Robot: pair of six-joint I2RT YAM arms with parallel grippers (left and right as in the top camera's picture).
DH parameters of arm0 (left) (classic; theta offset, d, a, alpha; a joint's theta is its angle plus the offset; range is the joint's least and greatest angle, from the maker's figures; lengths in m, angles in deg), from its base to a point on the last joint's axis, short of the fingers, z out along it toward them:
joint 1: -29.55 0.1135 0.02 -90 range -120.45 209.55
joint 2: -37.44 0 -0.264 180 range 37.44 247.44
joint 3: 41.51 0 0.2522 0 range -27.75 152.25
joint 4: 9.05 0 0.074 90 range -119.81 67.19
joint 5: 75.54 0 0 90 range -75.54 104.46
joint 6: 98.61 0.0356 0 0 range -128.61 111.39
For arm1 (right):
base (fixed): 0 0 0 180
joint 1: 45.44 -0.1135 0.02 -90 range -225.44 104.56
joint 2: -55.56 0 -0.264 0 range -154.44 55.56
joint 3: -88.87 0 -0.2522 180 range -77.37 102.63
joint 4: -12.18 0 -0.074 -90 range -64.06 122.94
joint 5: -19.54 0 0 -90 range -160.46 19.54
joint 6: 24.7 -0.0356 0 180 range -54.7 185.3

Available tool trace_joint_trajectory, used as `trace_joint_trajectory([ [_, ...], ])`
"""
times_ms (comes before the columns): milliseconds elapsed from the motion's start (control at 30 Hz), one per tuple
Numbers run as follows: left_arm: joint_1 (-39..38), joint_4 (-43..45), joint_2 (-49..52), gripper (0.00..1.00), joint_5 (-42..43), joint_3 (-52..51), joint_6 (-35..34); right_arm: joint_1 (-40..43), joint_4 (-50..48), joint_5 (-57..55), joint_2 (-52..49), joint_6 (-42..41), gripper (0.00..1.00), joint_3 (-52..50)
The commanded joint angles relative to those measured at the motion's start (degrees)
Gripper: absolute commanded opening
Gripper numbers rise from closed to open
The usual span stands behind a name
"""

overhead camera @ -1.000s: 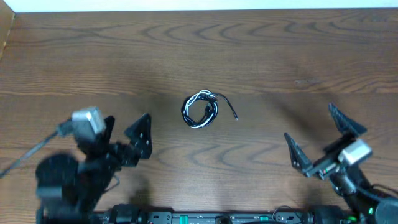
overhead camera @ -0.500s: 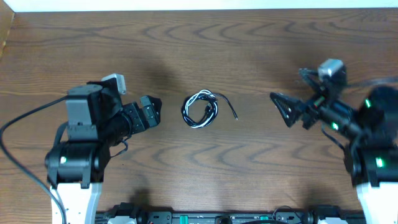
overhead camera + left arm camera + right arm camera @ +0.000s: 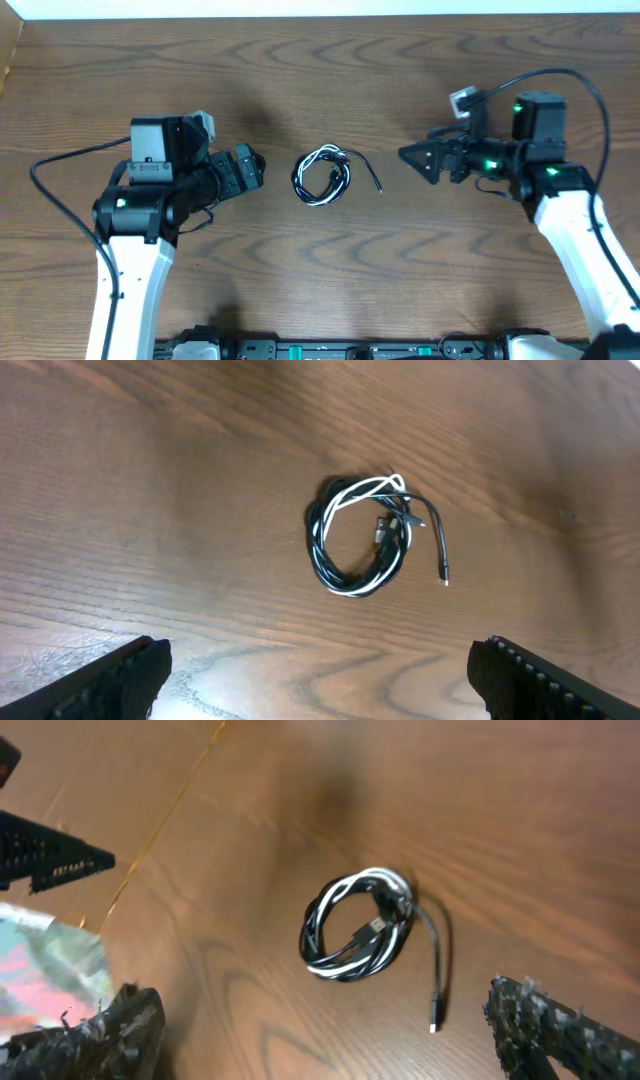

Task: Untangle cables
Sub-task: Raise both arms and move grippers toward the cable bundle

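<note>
The cables (image 3: 322,177) lie in the middle of the wooden table as one small coil, white and black strands wound together. A black tail with a small plug (image 3: 379,188) sticks out to the right. My left gripper (image 3: 254,170) hovers just left of the coil, open and empty. My right gripper (image 3: 412,160) hovers just right of it, also open and empty. From the left wrist the cables (image 3: 352,588) sit ahead of the wide-apart jaws of the left gripper (image 3: 320,672). From the right wrist the cables (image 3: 348,969) lie ahead of the right gripper (image 3: 325,1020).
Bare wood surrounds the coil on every side. The table's far edge (image 3: 320,15) meets a white strip. The arms' thick black wires (image 3: 60,165) loop beside each arm. A shiny crinkled patch (image 3: 40,960) shows at the left of the right wrist view.
Both arms have swung up from the table's front edge and in toward the coil, so the grippers now flank it. The cables have not moved.
</note>
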Motion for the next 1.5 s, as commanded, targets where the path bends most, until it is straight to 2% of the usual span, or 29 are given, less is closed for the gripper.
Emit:
trace_joint_trajectory([
  [0, 0.0, -0.2, 1.7, 0.98, 0.9, 1.0, 0.8, -2.9, -0.2, 1.6, -1.7, -0.9, 0.99, 1.1],
  [33, 0.0, -0.2, 2.1, 0.85, 0.9, 1.0, 0.8, -3.6, -0.2, 1.6, -1.9, -0.9, 0.99, 1.1],
  [67, 0.0, -0.2, 2.8, 0.49, 0.9, 1.0, 0.8, -5.1, -0.2, 1.0, -2.2, -0.9, 0.99, 1.1],
  [133, 0.0, -0.4, 3.7, 0.08, 0.9, 0.9, 0.8, -6.8, -0.5, -0.3, -2.4, -0.9, 0.99, 1.1],
  [433, 0.0, -1.9, 8.2, 0.08, 0.9, -0.3, 0.8, -8.6, -3.5, -1.0, -2.4, -0.9, 0.99, 1.1],
  [533, 0.0, -0.7, 10.6, 0.08, 0.9, -0.3, 0.8, -9.3, -4.6, -1.0, -2.8, -3.9, 0.99, 1.0],
  [567, 0.0, -0.2, 11.4, 0.08, 0.9, -0.3, 0.8, -9.6, -4.9, -1.0, -3.0, -3.9, 0.83, 1.0],
  [633, 0.0, 1.2, 13.1, 0.08, 0.9, -0.3, 0.7, -10.3, -5.0, -2.2, -3.1, -4.2, 0.31, 1.0],
  [700, 0.0, 3.4, 14.9, 0.08, 0.9, -0.3, 0.7, -11.5, -4.8, -5.3, -3.4, -6.1, 0.07, 1.0],
  [733, 0.0, 4.6, 15.8, 0.08, 0.9, -0.3, 0.8, -12.1, -4.8, -7.2, -3.6, -7.1, 0.01, 1.0],
  [900, 0.0, 11.8, 20.2, 0.08, 0.9, -0.3, 0.8, -16.3, -5.0, -18.0, -4.0, -8.4, 0.01, 1.0],
  [1067, 0.0, 16.1, 23.8, 0.08, 0.7, -0.3, 0.8, -20.7, -5.7, -33.1, -4.0, -17.5, 0.01, 1.0],
  [1100, 0.0, 16.2, 24.6, 0.09, 0.7, -0.3, 0.8, -21.4, -5.8, -35.3, -4.0, -19.0, 0.06, 1.0],
  [1133, 0.0, 16.2, 25.5, 0.13, 0.6, -0.3, 0.8, -22.6, -5.8, -38.6, -4.0, -21.0, 0.15, 1.0],
  [1167, 0.0, 16.2, 26.4, 0.17, 0.5, -0.3, 0.8, -23.3, -5.8, -40.6, -4.0, -22.0, 0.18, 1.0],
  [1200, 0.0, 16.2, 27.3, 0.17, 0.2, -0.3, 0.8, -24.0, -5.8, -42.2, -4.0, -22.7, 0.21, 1.0],
  [1233, 0.0, 16.2, 28.0, 0.23, 0.2, -0.3, 0.8, -24.8, -5.8, -44.2, -4.0, -23.7, 0.22, 1.0],
  [1333, 0.0, 16.2, 30.5, 0.31, 0.3, -0.3, 0.7, -27.4, -6.1, -50.2, -4.5, -26.6, 0.30, 1.0],
  [1400, 0.0, 16.4, 31.8, 0.39, 0.3, -0.3, -0.7, -29.0, -7.3, -52.0, -5.7, -27.0, 0.35, 1.0],
  [1467, 0.0, 16.6, 32.3, 0.43, 0.3, -0.3, -1.4, -29.9, -8.3, -52.0, -7.1, -27.0, 0.40, 1.0],
])
